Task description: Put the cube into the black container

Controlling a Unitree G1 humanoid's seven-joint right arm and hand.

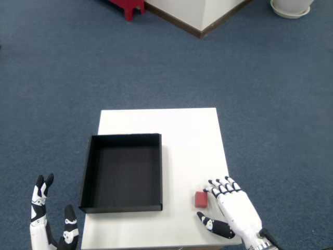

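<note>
A small red cube (201, 199) lies on the white table (177, 130), just right of the black container (123, 173). My right hand (232, 211) rests over the table's near right corner, its fingers spread. The fingertips (218, 183) sit right beside the cube's right edge and the thumb (214, 225) points left below it. The cube is between the tips of the thumb and index finger. The black container is a shallow open tray with nothing inside.
The left hand (49, 226) hangs off the table's near left corner, over blue carpet. A red stool leg (127, 6), a white wall corner (200, 15) and a white pot base (291, 7) stand far behind.
</note>
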